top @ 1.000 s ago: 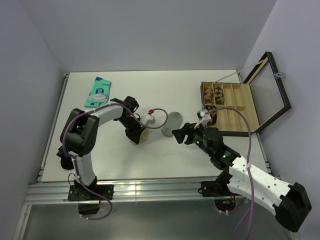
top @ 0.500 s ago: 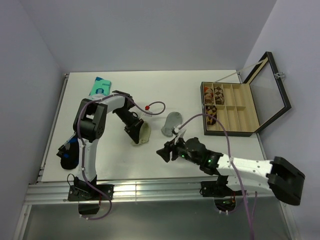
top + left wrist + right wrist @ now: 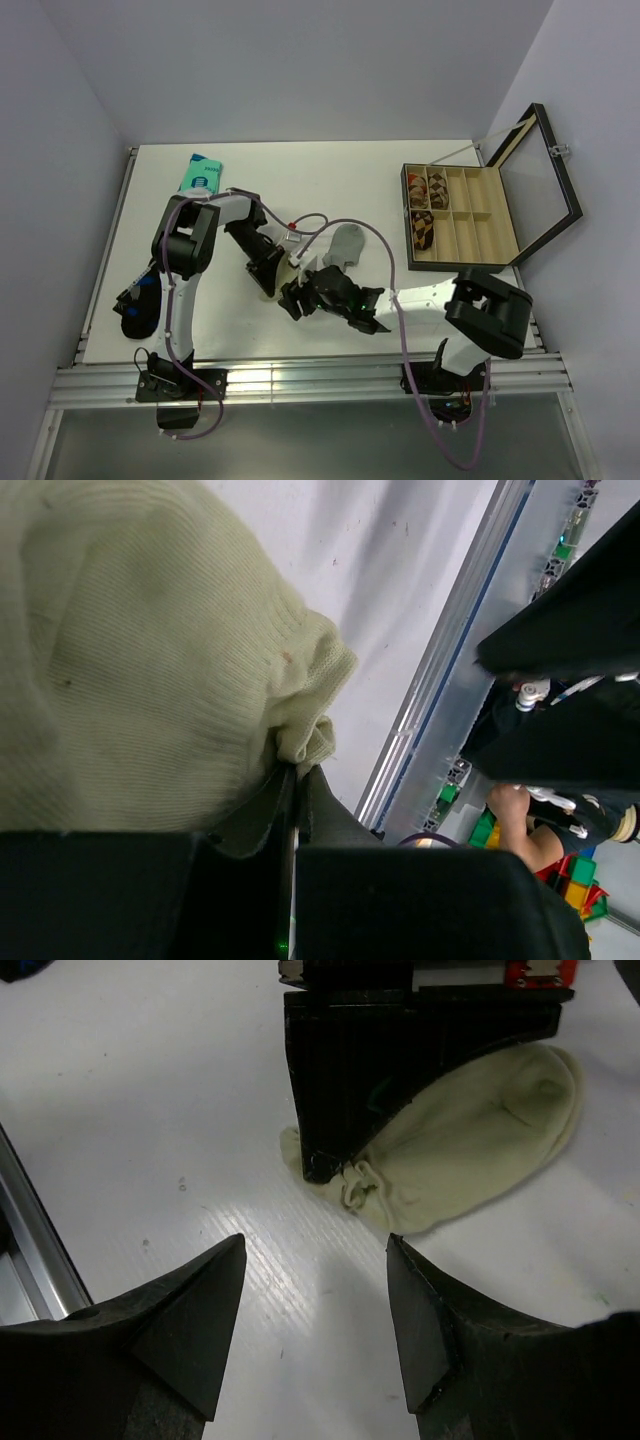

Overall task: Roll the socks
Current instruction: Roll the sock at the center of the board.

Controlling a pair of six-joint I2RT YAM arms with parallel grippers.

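The pale beige sock lies flat on the white table, left of centre. It fills the left wrist view and also shows in the right wrist view. My left gripper is shut on the sock's cuff edge, with a fold of fabric pinched between the fingers. My right gripper is open and empty just in front of that cuff, with bare table between its tips. The grey sock lies flat to the right of the beige one.
An open wooden compartment box with its lid up stands at the right. A teal flat packet lies at the back left. A dark cloth item sits at the table's left edge. The left gripper body is close ahead of my right gripper.
My right arm has swung far left across the table, from near the box to just in front of the beige sock. My left gripper has drawn the sock slightly nearer.
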